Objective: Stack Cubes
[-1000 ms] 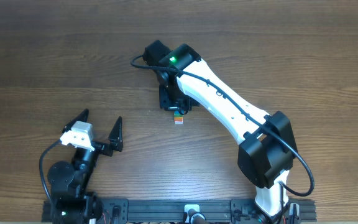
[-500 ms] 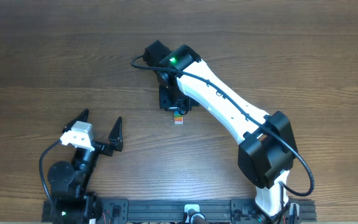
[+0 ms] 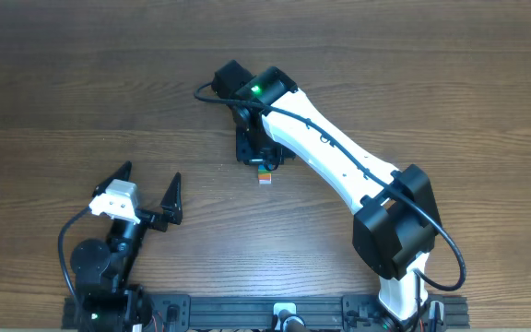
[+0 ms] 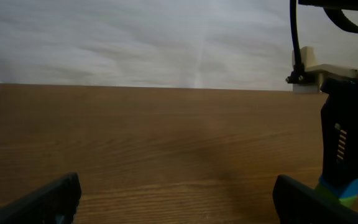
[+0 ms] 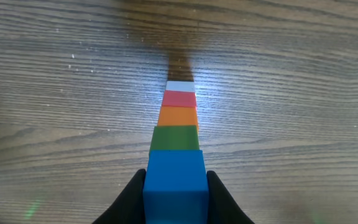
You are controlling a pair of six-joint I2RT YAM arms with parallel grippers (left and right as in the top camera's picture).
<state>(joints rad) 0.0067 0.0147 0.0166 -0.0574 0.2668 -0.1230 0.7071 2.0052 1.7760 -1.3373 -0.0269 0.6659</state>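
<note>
Currently: right gripper (image 5: pixel 174 194) clamps blue cube (image 5: pixel 174 171) atop stack (image 5: pixel 178 115); left gripper (image 3: pixel 150 172) wide open, empty. Risk: skewed release could topple stack.

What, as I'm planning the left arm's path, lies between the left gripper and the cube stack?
Nothing: the top view shows bare table between the left gripper and the cube stack; the left wrist view agrees.
</note>
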